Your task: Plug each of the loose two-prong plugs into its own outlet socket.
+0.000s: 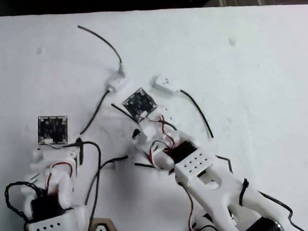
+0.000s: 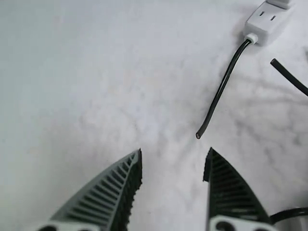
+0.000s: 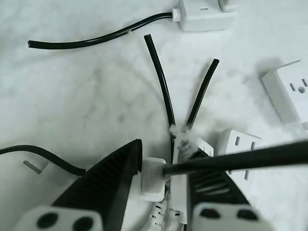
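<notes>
Gripping a white plug (image 3: pixel 153 179) by its body, the right gripper (image 3: pixel 166 154) sits approx. mid-tabletop, jaws closed on it. The plug's black cable (image 3: pixel 240 156) runs out crosswise over one finger, so the plug's long axis looks to lie across the jaws, not along them. Prongs are hidden, so can't tell which way they face. Key relation: an outlet socket (image 3: pixel 238 144) lies just beside that same finger, slots showing toward the wrist cam. A second outlet socket (image 3: pixel 288 91) sits further off toward the tabletop's far edge. My read: the nxt move is a short sideways shift plus a turn to line the prongs w/ the slots of the near socket. The right arm is clearly the nearer one. The left gripper (image 2: pixel 174 159) is by the near-left corner, jaws open w/ nothing betw. them, over bare tabletop. A cut cable end (image 2: pixel 198 135) lies just ahead of its tips, w/ a white socket block (image 2: pixel 267 19) beyond, well apart.
</notes>
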You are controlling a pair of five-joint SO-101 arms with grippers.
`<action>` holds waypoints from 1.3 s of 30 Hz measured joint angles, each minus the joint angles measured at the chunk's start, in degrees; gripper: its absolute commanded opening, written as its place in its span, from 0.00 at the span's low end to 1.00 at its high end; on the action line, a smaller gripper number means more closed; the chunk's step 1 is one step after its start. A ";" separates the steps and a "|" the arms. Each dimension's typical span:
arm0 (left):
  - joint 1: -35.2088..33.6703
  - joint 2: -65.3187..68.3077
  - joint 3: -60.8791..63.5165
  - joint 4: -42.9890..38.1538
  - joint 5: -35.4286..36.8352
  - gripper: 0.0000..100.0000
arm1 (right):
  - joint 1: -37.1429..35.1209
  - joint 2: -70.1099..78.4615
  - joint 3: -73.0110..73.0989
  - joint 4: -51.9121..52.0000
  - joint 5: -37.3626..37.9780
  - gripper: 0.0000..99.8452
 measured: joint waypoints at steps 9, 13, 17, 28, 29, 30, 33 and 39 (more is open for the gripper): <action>0.00 0.00 0.00 0.00 0.00 0.22 | 0.18 -0.09 0.18 8.53 0.00 0.01; 0.00 0.00 0.00 0.00 0.00 0.22 | 0.44 -0.09 0.18 9.41 0.00 0.02; 0.00 0.00 0.00 0.00 0.00 0.22 | 0.44 -0.09 0.26 9.41 0.00 0.02; 0.00 0.00 0.00 0.00 0.00 0.22 | -0.09 -2.37 2.90 8.88 2.73 0.05; 0.00 0.00 0.00 0.00 0.00 0.22 | -0.09 -2.46 2.90 9.14 2.73 0.08; 0.00 0.00 0.00 0.00 0.00 0.22 | -0.18 -2.90 2.90 9.49 2.73 0.12; 0.00 0.00 0.00 0.00 0.00 0.27 | -0.70 -6.33 3.08 13.63 2.90 0.19; 0.53 0.00 0.00 0.00 -1.67 0.29 | -1.05 -19.16 -2.11 28.22 -0.62 0.12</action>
